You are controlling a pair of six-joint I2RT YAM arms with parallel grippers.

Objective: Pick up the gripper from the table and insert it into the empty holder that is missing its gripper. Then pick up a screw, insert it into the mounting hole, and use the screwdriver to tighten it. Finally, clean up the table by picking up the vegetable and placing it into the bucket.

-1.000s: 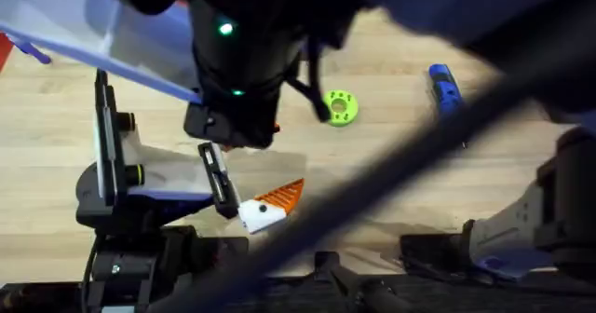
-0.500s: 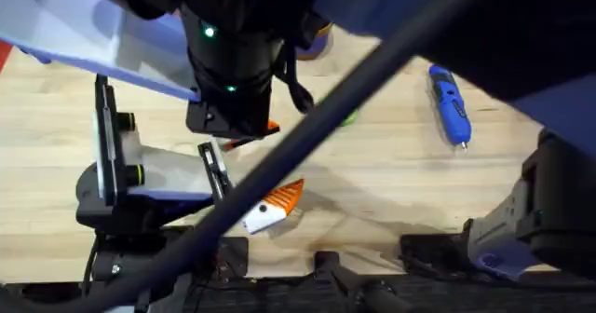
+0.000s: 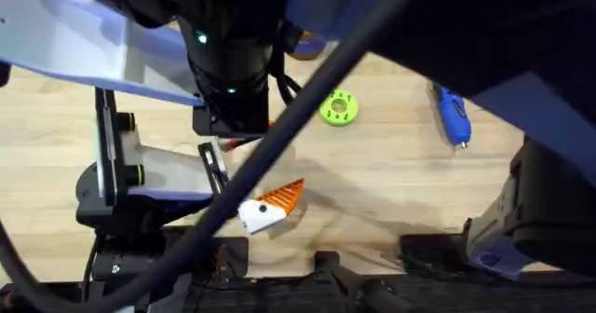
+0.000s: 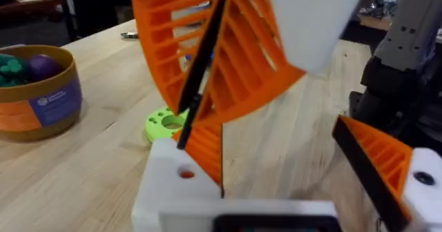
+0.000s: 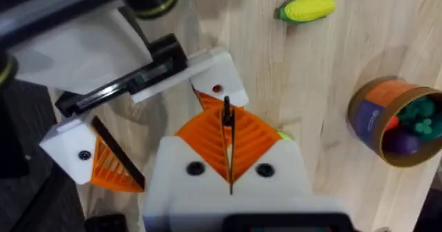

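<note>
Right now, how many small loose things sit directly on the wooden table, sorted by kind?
Green disc: 1
Blue screwdriver: 1
Yellow toy vegetable: 1
Orange bucket: 1
Total: 4

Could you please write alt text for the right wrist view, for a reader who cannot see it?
The right gripper, its orange ribbed pads pressed together, hovers over the holder on a mounted claw. On the wooden table beyond lie the vegetable and the bucket, which already holds small toys.
</note>
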